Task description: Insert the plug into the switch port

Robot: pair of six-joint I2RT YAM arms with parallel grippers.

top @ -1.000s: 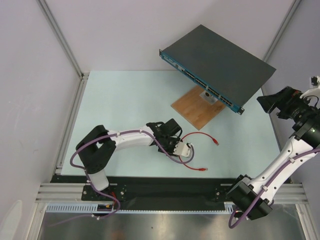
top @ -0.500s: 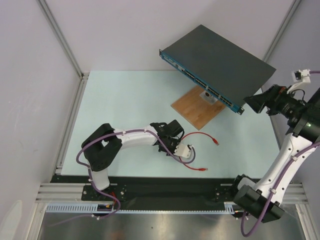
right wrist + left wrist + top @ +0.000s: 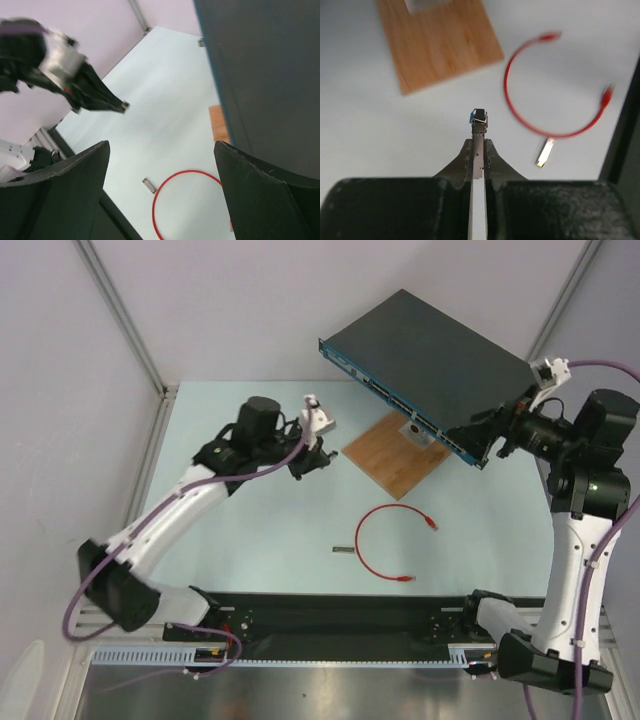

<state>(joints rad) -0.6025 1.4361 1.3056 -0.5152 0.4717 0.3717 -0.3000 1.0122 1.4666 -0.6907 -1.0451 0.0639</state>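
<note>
I can read nothing in any of my views, no word, number, brand or sign. The pale patch [image 3: 413,430] on the wooden board [image 3: 390,458], just under the front of the network switch [image 3: 430,350], is too small from above to tell whether it carries print, and the switch's teal face is just as unreadable at this size. The small grey metal piece [image 3: 479,119] pinched in my left gripper [image 3: 478,145] shows a blue tab at its tip, but no legible marking on it.
</note>
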